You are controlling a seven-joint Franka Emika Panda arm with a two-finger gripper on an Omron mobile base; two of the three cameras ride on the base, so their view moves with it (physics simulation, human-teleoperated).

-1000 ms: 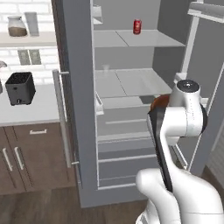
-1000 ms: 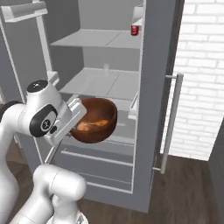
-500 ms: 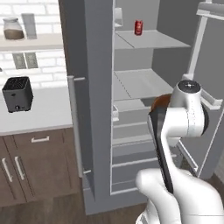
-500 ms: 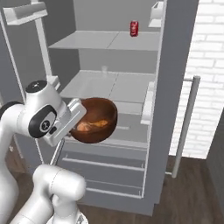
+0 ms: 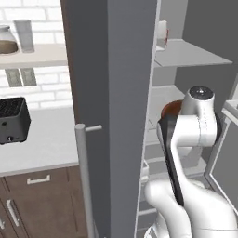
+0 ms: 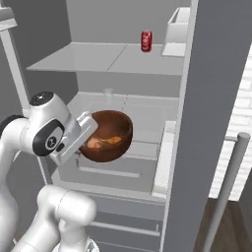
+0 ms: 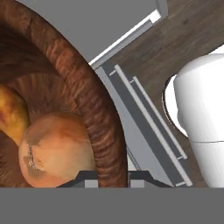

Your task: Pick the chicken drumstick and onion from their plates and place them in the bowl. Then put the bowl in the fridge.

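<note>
My gripper is shut on the near rim of the reddish-brown bowl and holds it in the air in front of the open fridge, at the height of its middle shelf. In the hand view the gripper pinches the bowl's rim. Inside the bowl lie the tan-orange onion and, to its left, the golden-brown chicken drumstick. In the left base view a sliver of the bowl peeks out behind my arm. The plates are out of view.
The fridge's open left door with its bar handle stands edge-on close to my arm. A red can sits on the upper shelf. The right door's handle is at the right. A black toaster stands on the counter.
The whole picture has shifted and the fridge now looks larger: the base has driven closer. The bowl stays gripped in the same place relative to my arm.
</note>
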